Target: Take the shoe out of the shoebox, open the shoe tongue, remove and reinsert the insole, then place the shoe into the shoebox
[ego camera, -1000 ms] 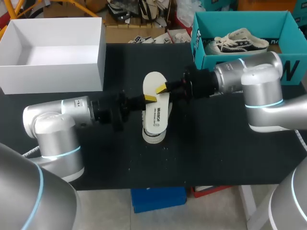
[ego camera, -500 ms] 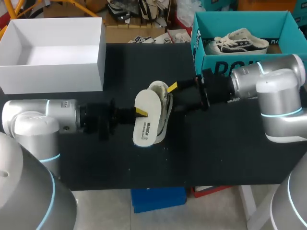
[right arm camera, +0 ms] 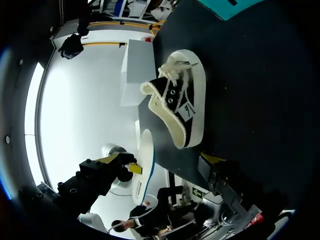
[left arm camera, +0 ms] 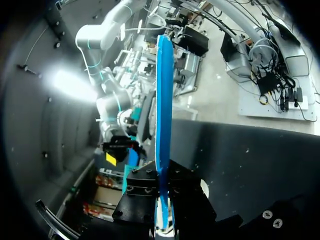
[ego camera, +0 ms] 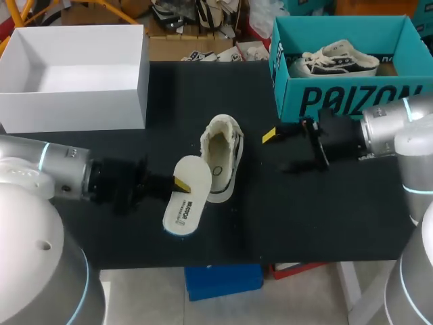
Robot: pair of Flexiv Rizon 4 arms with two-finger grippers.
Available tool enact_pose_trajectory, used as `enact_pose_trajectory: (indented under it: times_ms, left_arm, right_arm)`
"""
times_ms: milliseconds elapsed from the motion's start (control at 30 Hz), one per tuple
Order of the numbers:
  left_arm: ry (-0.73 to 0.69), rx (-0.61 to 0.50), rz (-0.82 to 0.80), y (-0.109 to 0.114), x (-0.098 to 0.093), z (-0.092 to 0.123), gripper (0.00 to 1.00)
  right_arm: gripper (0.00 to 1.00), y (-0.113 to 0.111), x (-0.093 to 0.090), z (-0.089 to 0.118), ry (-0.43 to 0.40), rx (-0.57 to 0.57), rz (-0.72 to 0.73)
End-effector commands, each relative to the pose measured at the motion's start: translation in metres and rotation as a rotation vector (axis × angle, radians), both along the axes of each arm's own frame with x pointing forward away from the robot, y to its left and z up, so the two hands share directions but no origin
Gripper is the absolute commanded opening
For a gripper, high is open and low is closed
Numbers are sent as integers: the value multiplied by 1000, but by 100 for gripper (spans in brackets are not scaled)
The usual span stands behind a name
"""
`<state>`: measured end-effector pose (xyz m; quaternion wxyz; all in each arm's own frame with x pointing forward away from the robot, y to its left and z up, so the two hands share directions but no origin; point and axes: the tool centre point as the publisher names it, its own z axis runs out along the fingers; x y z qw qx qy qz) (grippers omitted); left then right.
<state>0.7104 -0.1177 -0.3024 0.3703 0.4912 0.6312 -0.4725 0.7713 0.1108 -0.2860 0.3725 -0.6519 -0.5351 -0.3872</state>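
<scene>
Two grippers, one sneaker, mid-table.

(a) Head view. The black-and-cream sneaker (ego camera: 222, 159) sits on the black table (ego camera: 304, 223) w/ its opening up. It is outside both boxes, roughly btw the open white shoebox (ego camera: 74, 108) at far L and the teal shoebox (ego camera: 352, 101) at far R. The teal one holds a second sneaker (ego camera: 338, 57). My L gripper (ego camera: 177, 183) comes in from the L side and is clamped on the insole (ego camera: 186, 203), gripping it near one long edge. The insole's white face is up, w/ a blue rim at its near end. It lies just beside the sneaker's near-L side; I cannot tell whether they touch. My R gripper (ego camera: 281, 150) is to the R of the sneaker and well apart from it. Its fingers are spread wide w/ nothing btw them.

(b) L wrist view. The insole (left arm camera: 164, 100) is seen edge-on as a thin blue blade, standing straight out from btw my L gripper (left arm camera: 164, 210) fingers, which pinch it from both sides. My R gripper (left arm camera: 117, 150) shows far ahead.

(c) R wrist view. The sneaker (right arm camera: 180, 107) is ahead of my R gripper, w/ laces at its far end. Beyond it is the insole (right arm camera: 145, 167), held by my L gripper (right arm camera: 122, 165). Both R fingertips show here.
</scene>
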Motion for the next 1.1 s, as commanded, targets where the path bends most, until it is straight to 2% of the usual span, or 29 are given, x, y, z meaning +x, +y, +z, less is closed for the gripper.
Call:
enact_pose_trajectory:
  times_ms: [33,500,567,867,1100]
  left_arm:
    - [7,25,-24,6,-7,3,0]
    - [7,51,-72,4,-12,-7,0]
    - [7,54,-74,4,-11,-9,0]
    - [19,51,-131,-8,1,-16,0]
    - [57,182,-207,-21,14,-28,0]
  right_arm:
    - [100,-19,-39,19,-82,-62,-219]
    - [100,-36,-58,41,-137,-124,-304]
    - [100,-37,-60,46,-151,-134,-315]
    - [100,-37,-60,46,-151,-134,-315]
    - [100,-37,-60,46,-151,-134,-315]
